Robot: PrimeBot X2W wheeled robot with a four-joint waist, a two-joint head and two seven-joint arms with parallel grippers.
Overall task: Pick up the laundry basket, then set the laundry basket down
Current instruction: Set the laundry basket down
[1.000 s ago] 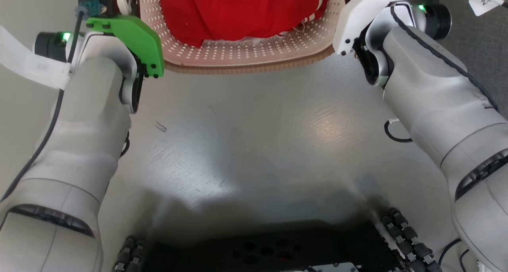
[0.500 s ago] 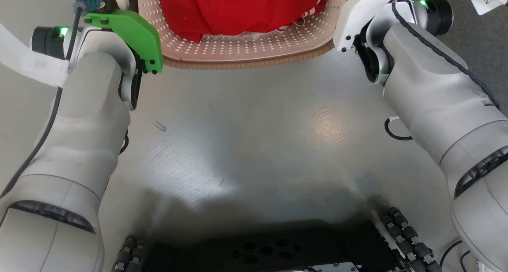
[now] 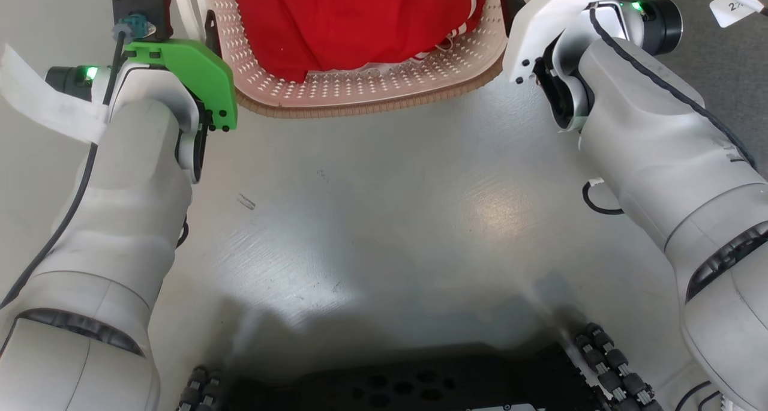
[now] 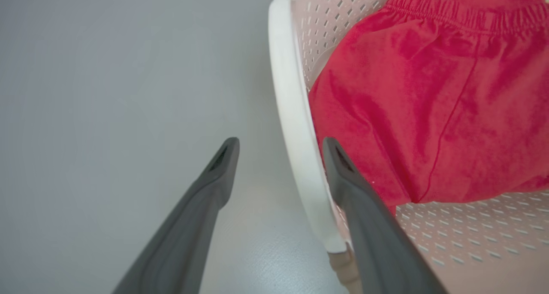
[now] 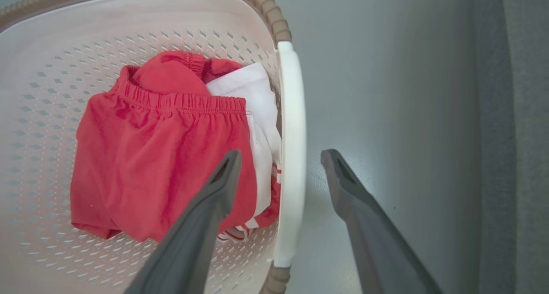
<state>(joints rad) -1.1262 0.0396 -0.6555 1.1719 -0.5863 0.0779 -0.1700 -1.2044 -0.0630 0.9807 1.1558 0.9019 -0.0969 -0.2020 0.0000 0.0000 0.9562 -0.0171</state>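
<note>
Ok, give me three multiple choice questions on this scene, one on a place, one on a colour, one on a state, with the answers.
1. Where is the white cloth relative to the laundry basket?
A. Outside it
B. Inside it, between the red cloth and the wall by the white handle
C. Underneath it

2. What colour is the basket's woven-look rim?
A. Brown
B. Blue
C. Black

3. How is the right gripper?
A. Shut on the red cloth
B. Shut on nothing
C. Open, one finger either side of the handle

Answers: B, the right wrist view shows it tucked there; A, it shows brown in the head and right wrist views; C, the fingers stand apart with the handle between them.
</note>
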